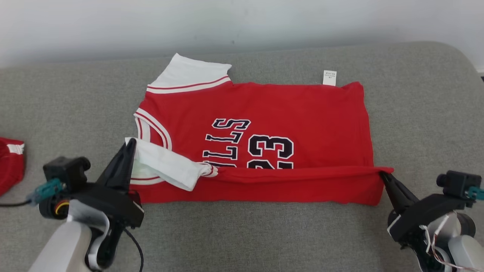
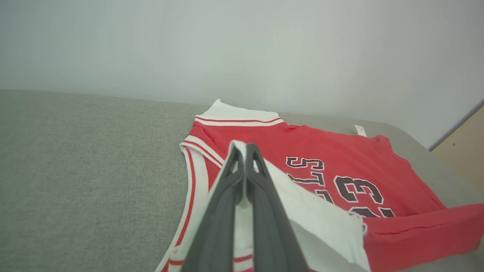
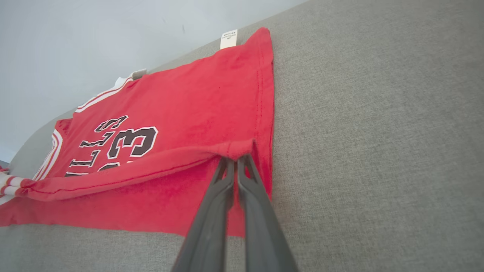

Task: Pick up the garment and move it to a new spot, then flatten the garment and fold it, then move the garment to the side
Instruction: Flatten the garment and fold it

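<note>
The garment (image 1: 287,113) is a red jersey with white sleeves and dark lettering, lying flat on the grey sofa with its near long edge lifted and turned over. My left gripper (image 1: 130,141) is shut on the white sleeve (image 1: 166,166) at the jersey's left end; in the left wrist view the white cloth sits pinched between the fingertips (image 2: 244,149). My right gripper (image 1: 381,173) is shut on the red hem corner at the right end, and the right wrist view shows that corner (image 3: 236,149) clamped at its tips. The lifted edge sags between both grips.
The grey sofa cushion (image 1: 245,234) has free room in front and to the right of the jersey. Another red cloth (image 1: 9,162) lies at the far left edge. A pale wall (image 1: 242,22) runs behind the sofa.
</note>
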{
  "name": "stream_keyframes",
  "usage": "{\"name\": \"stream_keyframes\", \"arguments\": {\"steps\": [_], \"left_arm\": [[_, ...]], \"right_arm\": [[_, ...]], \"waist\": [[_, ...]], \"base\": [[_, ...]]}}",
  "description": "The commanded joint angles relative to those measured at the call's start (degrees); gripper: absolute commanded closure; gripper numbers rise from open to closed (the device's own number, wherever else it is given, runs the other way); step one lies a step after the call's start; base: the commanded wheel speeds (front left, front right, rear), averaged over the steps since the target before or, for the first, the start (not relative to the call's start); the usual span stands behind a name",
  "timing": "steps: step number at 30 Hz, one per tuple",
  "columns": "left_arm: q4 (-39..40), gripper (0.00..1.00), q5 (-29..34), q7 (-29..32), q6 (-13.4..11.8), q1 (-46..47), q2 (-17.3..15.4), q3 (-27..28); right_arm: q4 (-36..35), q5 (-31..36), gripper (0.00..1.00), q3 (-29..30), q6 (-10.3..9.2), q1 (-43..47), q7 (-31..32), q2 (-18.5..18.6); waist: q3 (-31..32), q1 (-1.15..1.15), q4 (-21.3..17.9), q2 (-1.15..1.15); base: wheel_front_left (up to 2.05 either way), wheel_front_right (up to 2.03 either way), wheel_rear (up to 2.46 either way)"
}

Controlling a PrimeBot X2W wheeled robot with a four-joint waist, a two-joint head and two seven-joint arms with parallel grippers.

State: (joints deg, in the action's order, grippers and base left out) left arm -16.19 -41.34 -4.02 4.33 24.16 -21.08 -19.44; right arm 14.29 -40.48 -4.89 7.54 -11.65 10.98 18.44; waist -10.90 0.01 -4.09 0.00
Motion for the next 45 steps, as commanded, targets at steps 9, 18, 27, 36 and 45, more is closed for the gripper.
{"name": "stream_keyframes", "arguments": {"steps": [9,18,27,36,45], "left_arm": [[-15.14,1.00,0.65,-1.90,2.72,9.87,1.56,-3.41],[-24.30,0.00,1.97,-8.80,3.20,12.60,2.46,-6.51],[-21.59,0.00,2.70,-11.04,2.90,5.99,2.86,-5.96],[-19.91,0.00,4.67,-11.21,1.44,0.67,3.42,-5.07],[-24.11,0.00,6.61,-11.18,0.89,0.77,4.37,-4.40]], "right_arm": [[9.81,0.89,1.00,-3.93,-0.14,-7.23,-3.81,-0.63],[14.78,-1.15,0.00,-5.54,-0.14,-7.77,-9.65,-0.03],[11.63,-1.94,0.00,-4.09,-0.13,-0.87,-13.78,-0.06],[11.84,1.31,0.00,-3.54,-0.14,1.16,-14.18,-1.98],[15.53,5.20,0.00,-3.90,-0.14,-1.48,-15.20,-4.29]], "waist": [[-2.47,-0.01,-1.01,0.00],[0.42,-0.01,-0.61,0.00],[2.59,-0.01,0.77,0.00],[1.45,-0.01,1.11,0.00],[0.47,-0.01,0.75,0.00]], "base": [[0.00,0.00,0.00],[0.00,0.00,0.00],[0.00,0.00,0.00],[0.00,0.00,0.00],[0.00,0.00,0.00]]}}
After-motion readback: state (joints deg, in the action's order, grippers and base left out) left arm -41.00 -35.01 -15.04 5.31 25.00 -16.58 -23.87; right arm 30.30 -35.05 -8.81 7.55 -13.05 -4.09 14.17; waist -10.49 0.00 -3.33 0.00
